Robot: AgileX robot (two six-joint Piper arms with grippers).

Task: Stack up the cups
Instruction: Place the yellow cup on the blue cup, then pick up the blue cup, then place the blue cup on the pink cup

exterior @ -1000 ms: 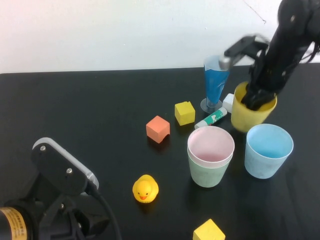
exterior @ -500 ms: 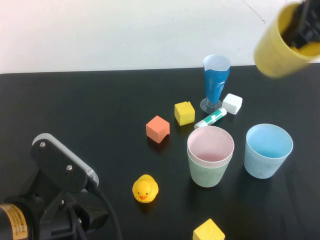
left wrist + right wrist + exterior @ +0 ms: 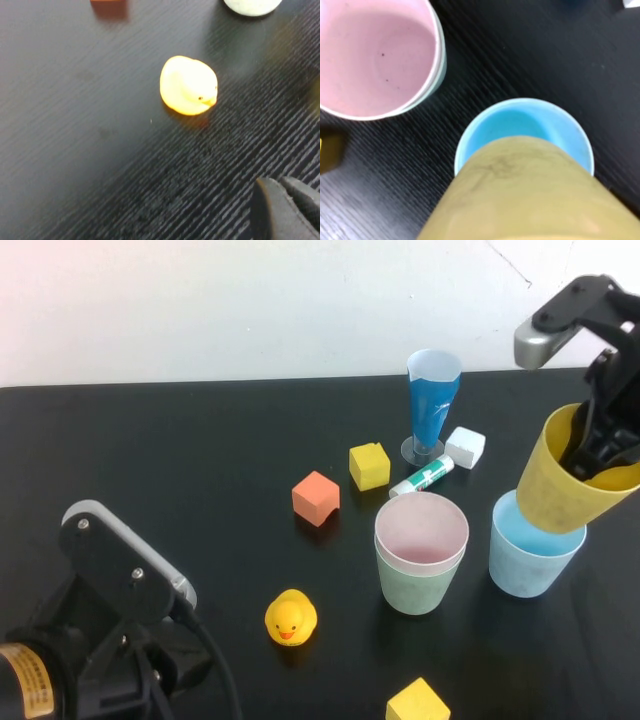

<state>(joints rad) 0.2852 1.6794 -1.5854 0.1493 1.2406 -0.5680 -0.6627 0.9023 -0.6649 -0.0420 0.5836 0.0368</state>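
Yellow cup (image 3: 570, 480) tilted over the light blue cup (image 3: 530, 558)

The right gripper (image 3: 600, 445) grips the yellow cup's rim, base just above the blue mouth; the left gripper (image 3: 285, 207), parked near the rubber duck (image 3: 290, 618), is closed on nothing.

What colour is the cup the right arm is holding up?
Yellow, gripped by the right gripper above the blue cup; clearest in the high view. Left gripper idles near the duck.

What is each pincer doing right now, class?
Left pincer: parked low near the rubber duck; shut on nothing.
Right pincer: shut on the yellow cup, tilted above the light blue cup.
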